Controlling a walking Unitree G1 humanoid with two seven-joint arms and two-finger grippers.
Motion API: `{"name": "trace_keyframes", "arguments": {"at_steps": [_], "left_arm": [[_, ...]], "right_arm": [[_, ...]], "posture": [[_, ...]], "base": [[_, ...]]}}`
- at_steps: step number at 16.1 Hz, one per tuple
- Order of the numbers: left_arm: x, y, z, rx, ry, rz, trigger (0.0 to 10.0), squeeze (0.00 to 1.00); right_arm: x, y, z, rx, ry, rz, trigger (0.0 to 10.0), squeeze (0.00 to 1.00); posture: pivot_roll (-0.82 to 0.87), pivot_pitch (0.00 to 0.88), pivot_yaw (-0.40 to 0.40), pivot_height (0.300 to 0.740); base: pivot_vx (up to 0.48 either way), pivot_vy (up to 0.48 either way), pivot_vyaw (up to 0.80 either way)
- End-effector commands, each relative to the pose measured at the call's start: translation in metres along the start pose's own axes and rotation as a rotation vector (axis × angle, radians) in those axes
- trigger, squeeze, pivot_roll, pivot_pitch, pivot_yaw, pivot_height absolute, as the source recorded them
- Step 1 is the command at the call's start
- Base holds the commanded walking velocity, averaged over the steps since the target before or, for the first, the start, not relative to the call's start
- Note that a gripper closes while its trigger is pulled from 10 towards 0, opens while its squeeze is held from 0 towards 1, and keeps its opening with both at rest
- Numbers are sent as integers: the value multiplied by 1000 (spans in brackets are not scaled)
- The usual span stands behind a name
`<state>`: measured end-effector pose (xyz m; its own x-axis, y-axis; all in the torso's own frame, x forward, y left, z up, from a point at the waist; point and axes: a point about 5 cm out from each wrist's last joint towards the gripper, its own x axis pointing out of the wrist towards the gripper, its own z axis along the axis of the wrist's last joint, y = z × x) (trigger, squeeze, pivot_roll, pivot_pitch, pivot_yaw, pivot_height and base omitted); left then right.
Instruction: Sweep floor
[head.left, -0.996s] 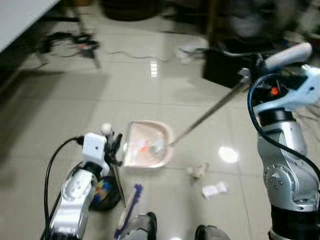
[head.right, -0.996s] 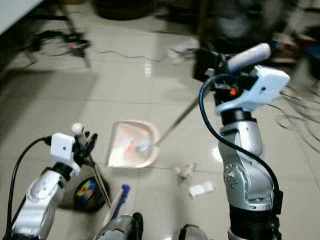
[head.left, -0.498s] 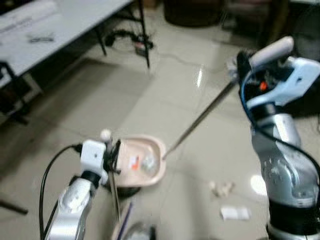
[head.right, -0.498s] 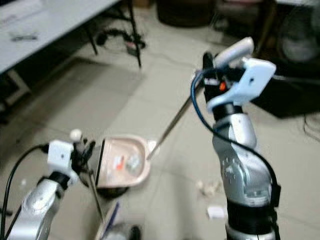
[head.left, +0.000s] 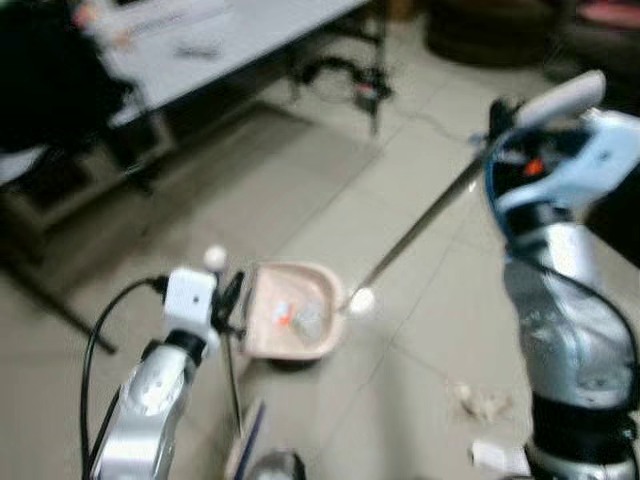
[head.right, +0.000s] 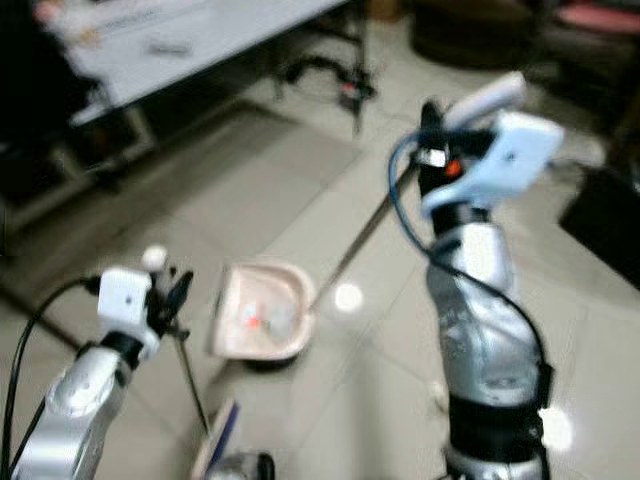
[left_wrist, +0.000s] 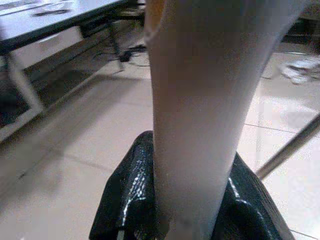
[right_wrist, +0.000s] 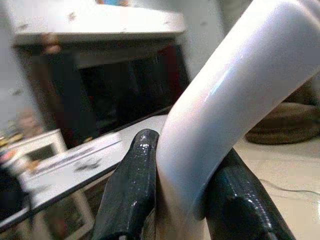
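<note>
- A glossy tiled floor (head.left: 330, 190) spreads beneath a white table (head.left: 220, 50); the head views are blurred.
- The right gripper (right_wrist: 182, 200), raised at the right, pinches the dustpan's white handle (right_wrist: 235, 100); its long rod (head.left: 420, 225) slants down to the pink dustpan (head.left: 295, 320), which holds bits of debris.
- The left gripper (left_wrist: 185, 200) clamps the broom's pale handle (left_wrist: 210, 90), just beside the pan.
- Paper scraps (head.left: 485, 400) lie near the right arm.

The glossy tiled floor (head.left: 330, 210) carries crumpled paper scraps (head.left: 482, 401), a white scrap (head.left: 498, 456) and black cables (head.left: 340, 75).
</note>
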<state>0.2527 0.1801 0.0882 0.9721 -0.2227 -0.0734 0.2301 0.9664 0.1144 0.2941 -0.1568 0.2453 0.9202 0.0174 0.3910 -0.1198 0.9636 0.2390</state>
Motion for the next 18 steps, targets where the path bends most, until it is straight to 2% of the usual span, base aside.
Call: {"name": "trace_keyframes", "arguments": {"at_steps": [1, 4, 12, 18], "left_arm": [[1, 2, 9, 40, -26, 17, 10000, 0], [4, 1, 13, 30, -37, 13, 10000, 0], [6, 1, 13, 23, -30, 17, 10000, 0], [5, 0, 12, 11, -35, 26, 10000, 0]], "right_arm": [[3, 3, 12, 11, -74, 4, 10000, 0], [3, 1, 12, -29, -85, -16, 10000, 0], [7, 2, 13, -42, -107, -15, 10000, 0], [8, 0, 13, -39, -112, -16, 10000, 0]], "posture": [[16, 72, 72, 740], [16, 72, 73, 740], [17, 71, 71, 740], [16, 70, 68, 740]], "base": [[0, 0, 800], [229, 0, 800], [377, 0, 0], [0, 0, 0]]}}
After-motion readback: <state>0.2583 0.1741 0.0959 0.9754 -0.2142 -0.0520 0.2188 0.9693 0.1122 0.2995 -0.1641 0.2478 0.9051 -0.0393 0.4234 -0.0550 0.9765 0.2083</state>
